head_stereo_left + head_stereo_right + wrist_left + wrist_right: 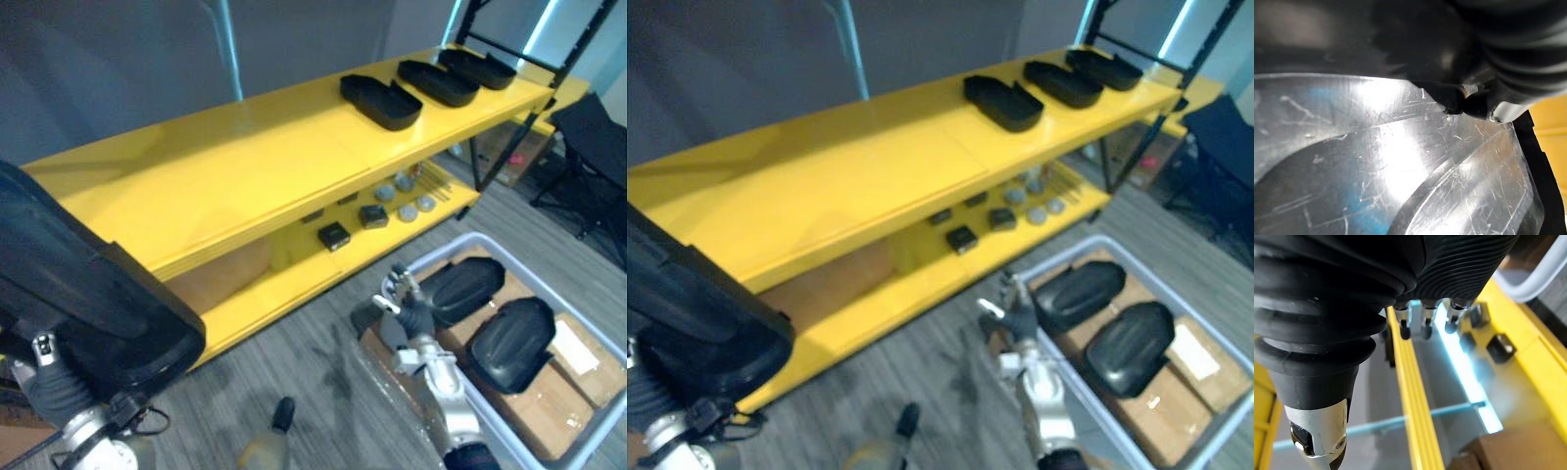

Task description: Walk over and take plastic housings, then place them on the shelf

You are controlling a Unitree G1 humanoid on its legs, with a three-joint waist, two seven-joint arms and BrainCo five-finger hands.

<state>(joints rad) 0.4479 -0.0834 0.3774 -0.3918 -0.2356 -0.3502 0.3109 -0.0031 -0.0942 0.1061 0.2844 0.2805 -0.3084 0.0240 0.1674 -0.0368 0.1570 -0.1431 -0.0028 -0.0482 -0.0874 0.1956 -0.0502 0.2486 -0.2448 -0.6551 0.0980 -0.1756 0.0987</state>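
Observation:
A big black plastic housing (88, 294) rides at the lower left, gripped in my left hand. Its glossy surface (1400, 166) lies right against that hand, whose fingers are closed on its edge. Three more black housings (380, 101) lie in a row at the right end of the yellow shelf top (245, 166). Two housings (460, 289) (511, 343) rest on cardboard inside a grey bin (443, 253) on the floor. My right hand (411, 311) hangs at the bin's near-left rim, fingers (1425, 325) straight and holding nothing.
The lower yellow shelf carries small black blocks (334, 235) and round grey parts (407, 211). A cardboard box (220, 274) sits under the shelf's left part. A black chair (593, 147) stands at the far right, and grey carpet runs between the shelf and the bin.

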